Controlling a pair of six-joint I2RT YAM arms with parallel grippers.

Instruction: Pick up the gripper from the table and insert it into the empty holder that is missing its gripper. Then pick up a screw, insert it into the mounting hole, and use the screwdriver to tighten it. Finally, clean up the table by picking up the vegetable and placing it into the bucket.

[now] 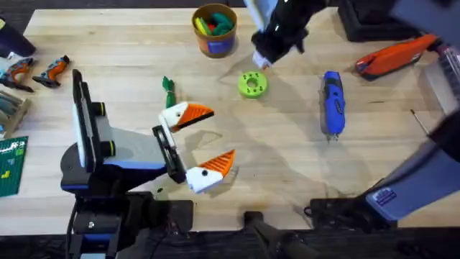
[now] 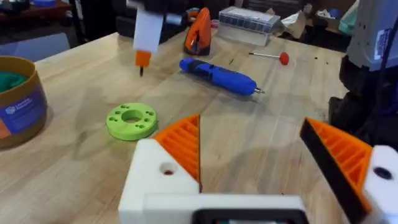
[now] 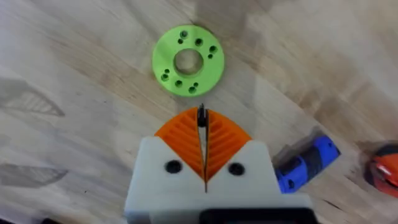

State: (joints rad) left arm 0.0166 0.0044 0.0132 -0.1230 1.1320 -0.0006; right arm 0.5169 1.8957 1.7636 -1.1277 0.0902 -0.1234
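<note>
Two orange ribbed pads of the right gripper (image 3: 203, 127) are clenched on a small black screw (image 3: 201, 116), which points down just above the green disc (image 3: 188, 60), near the far middle of the table (image 1: 287, 165). The step in hand looks like carrying that screw to its mounting hole. The left gripper (image 1: 215, 137) waits released, its fingers spread wide and both bearing orange tips, nearer and to the left of the disc. Each white finger shows a hole in its face; which one wants the screw I cannot tell.

To do it well, the right arm should lift straight off the disc, keep the screw upright and gripped by its head, then line its tip square to the hole before pressing in. A tilted screw would likely slip from the pads.

The screwdriver (image 1: 333, 103) lies to the right of the disc, well apart. The vegetable (image 1: 169, 88) lies left of the disc, not yet cleared. The bucket (image 1: 214, 30) stands at the far edge, already holding green, yellow and red pieces. The disc's small holes look dark; whether screws remain is unclear.
</note>
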